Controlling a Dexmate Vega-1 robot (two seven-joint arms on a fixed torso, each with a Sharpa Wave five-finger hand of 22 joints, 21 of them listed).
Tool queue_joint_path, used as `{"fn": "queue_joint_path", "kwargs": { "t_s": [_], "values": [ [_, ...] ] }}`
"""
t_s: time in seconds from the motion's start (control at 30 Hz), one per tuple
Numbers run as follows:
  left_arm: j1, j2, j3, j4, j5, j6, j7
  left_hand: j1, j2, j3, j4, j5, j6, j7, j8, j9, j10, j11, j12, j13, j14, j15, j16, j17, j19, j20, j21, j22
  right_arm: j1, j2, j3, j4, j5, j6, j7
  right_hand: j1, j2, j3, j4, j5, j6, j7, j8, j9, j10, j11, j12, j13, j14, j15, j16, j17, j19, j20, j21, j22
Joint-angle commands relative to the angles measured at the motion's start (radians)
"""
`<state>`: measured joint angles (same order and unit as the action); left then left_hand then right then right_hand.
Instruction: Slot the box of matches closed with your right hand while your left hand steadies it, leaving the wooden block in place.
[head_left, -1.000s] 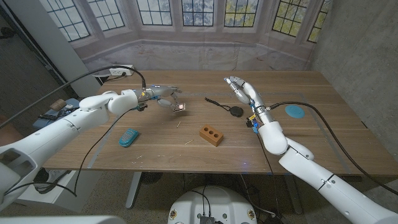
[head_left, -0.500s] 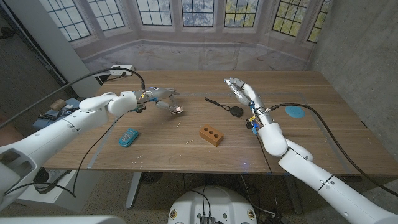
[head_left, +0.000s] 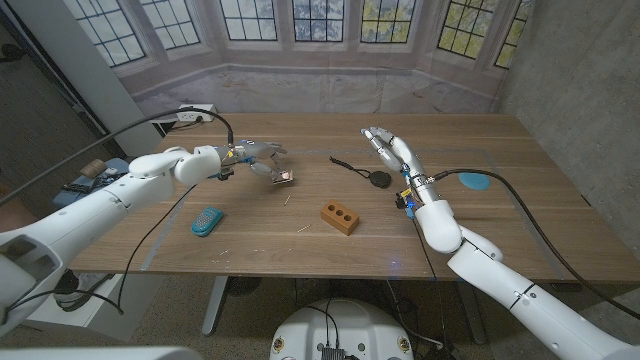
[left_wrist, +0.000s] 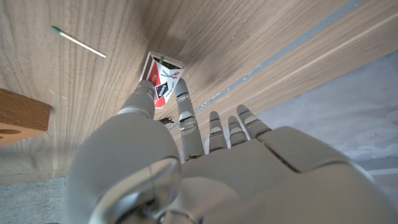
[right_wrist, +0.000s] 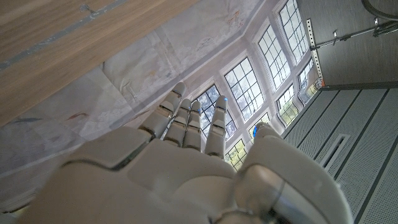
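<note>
The desk (head_left: 500, 215) is light brown wood with a fine straight grain. Near the picture's middle in the head view, the wooden block (head_left: 340, 217) is a warmer orange-brown with dark holes on top. At centre left, the box of matches (left_wrist: 163, 75) is white with red and black printing. A loose match (left_wrist: 77, 41) in the left wrist view's upper left is pale with a green tip. The left hand (head_left: 262, 157) and right hand (head_left: 388, 148) are light grey. A teal object (head_left: 207, 220) with a dotted surface lies at lower left, a blue disc (head_left: 474, 179) at right, and a black round item (head_left: 379, 179) with a black cord at centre.
</note>
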<state>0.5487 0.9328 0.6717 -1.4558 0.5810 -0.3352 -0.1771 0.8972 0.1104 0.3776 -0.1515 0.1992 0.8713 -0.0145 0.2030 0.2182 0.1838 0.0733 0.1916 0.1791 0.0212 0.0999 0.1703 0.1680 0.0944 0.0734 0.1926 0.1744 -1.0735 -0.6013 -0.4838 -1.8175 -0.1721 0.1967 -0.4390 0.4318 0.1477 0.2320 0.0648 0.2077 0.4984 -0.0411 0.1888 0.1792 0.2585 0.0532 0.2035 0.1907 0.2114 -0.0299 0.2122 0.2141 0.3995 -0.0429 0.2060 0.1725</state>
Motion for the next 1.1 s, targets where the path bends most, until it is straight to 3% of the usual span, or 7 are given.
{"fn": "queue_joint_path", "kwargs": {
  "t_s": [0.03,1.1],
  "values": [
    [-0.033,-0.013,0.026,0.034,0.022,-0.005,-0.016,-0.009,-0.002,-0.002,0.002,-0.005,-0.003,0.001,0.0,0.003,-0.007,-0.001,0.0,0.001,-0.007,0.006,0.005,0.002,-0.005,0.0,0.003,0.005,0.01,0.012,-0.005,0.02,0.005,0.015,-0.002,-0.008,0.003,0.005,-0.003,-0.004,0.005,-0.002,0.003,0.002,0.004,-0.001,-0.003,0.002,0.003,-0.003,0.002,0.003,0.008,-0.01,-0.001,0.003],
    [-0.097,-0.032,0.075,0.129,0.046,-0.024,-0.025,-0.015,-0.002,-0.003,0.002,-0.006,-0.018,0.004,-0.003,0.002,-0.02,0.002,-0.002,0.001,-0.014,0.009,0.005,0.002,-0.011,0.0,0.004,0.005,0.063,0.049,-0.042,0.085,0.008,0.029,0.009,-0.013,0.003,0.012,-0.007,-0.005,0.011,-0.006,0.002,0.002,0.011,-0.006,-0.002,0.002,0.01,-0.005,0.003,0.004,0.012,-0.011,-0.001,0.003]
  ]
}}
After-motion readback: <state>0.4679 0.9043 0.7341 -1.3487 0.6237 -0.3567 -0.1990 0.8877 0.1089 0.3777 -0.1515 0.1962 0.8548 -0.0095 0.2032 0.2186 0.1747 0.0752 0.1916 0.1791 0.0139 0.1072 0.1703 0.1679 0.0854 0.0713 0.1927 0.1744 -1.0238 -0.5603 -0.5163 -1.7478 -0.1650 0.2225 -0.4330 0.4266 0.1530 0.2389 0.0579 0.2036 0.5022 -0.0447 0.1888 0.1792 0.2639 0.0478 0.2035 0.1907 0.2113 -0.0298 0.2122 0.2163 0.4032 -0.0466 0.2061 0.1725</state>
